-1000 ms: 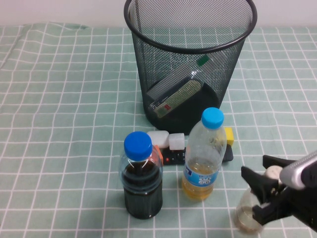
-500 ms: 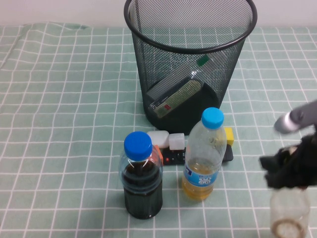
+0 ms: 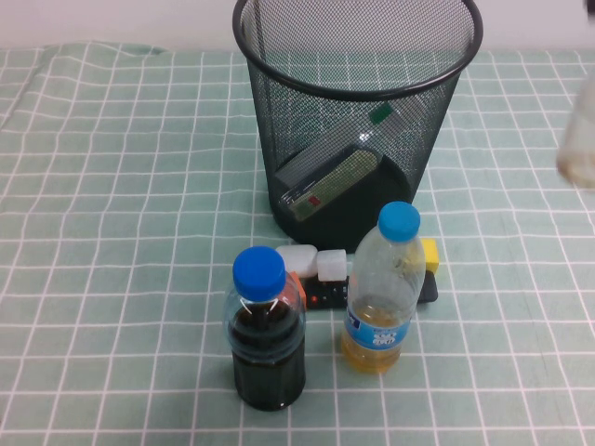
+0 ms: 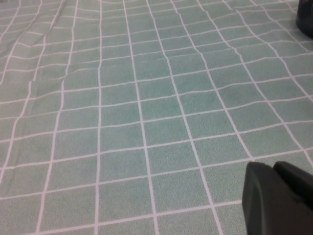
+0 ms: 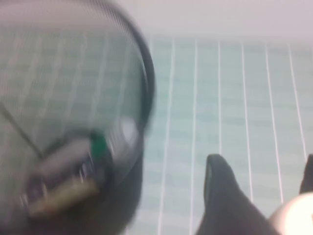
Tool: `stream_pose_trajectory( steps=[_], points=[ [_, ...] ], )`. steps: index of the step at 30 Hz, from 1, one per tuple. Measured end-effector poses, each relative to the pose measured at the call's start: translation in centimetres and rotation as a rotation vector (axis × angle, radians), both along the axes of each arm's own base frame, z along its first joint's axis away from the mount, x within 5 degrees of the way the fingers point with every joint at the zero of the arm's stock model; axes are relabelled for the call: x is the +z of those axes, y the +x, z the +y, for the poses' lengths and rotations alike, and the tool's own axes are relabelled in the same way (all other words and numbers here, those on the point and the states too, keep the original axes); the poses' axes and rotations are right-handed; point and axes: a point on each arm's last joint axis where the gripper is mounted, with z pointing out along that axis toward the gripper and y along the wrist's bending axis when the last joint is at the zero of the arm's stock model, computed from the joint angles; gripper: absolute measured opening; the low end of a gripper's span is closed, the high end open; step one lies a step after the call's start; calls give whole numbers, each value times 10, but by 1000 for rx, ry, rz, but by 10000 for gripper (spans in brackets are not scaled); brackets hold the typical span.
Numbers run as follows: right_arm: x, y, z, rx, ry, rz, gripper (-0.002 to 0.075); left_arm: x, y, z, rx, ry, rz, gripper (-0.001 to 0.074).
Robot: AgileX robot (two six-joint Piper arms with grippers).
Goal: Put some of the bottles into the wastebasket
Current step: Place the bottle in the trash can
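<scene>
The black wire-mesh wastebasket (image 3: 358, 111) stands at the back centre. The taller clear bottle (image 3: 327, 172) with the green neck band lies slanted inside it. The small clear bottle (image 3: 578, 139) is a blur at the right edge of the high view, lifted off the table. My right gripper (image 5: 261, 169) is shut on it: its cream cap (image 5: 295, 215) sits between the dark fingers (image 5: 222, 198), and the wastebasket (image 5: 73, 122) shows beside them. My left gripper (image 4: 281, 203) hovers low over bare cloth, shut and empty, out of the high view.
A blue-capped bottle of dark liquid (image 3: 266, 330) and a blue-capped bottle of yellow liquid (image 3: 381, 290) stand at the front centre. Behind them lie white blocks (image 3: 314, 262), a yellow block (image 3: 429, 256) and a flat black object (image 3: 325, 294). Green checked cloth (image 3: 112, 232) covers the table.
My right gripper lifted the small bottle from the table's front right, up and toward the back. It now shows only as a blur at the right edge, level with the wastebasket.
</scene>
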Motion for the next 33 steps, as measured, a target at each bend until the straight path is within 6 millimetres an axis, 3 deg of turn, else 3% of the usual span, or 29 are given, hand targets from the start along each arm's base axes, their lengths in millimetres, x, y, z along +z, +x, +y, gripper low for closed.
stream_pose_trajectory(
  steps=[5,8,10,13,19,23,28,33],
  points=[
    [66,40,18,99,33,-195,280,0,0,0,0,0,0,-3],
    [90,57,33,189,89,-285,280,0,0,0,0,0,0,-3],
    [95,68,44,254,135,-311,280,0,0,0,0,0,0,-3],
    [81,93,63,354,209,-284,280,0,0,0,0,0,0,-3],
    [14,147,100,461,218,-156,280,0,0,0,0,0,0,-3],
    [-20,166,123,506,191,-119,280,0,0,0,0,0,0,-3],
    [-34,172,134,534,166,-106,291,0,0,0,0,0,0,-4],
    [-34,173,134,530,160,-116,447,0,0,0,0,0,0,-4]
  ],
)
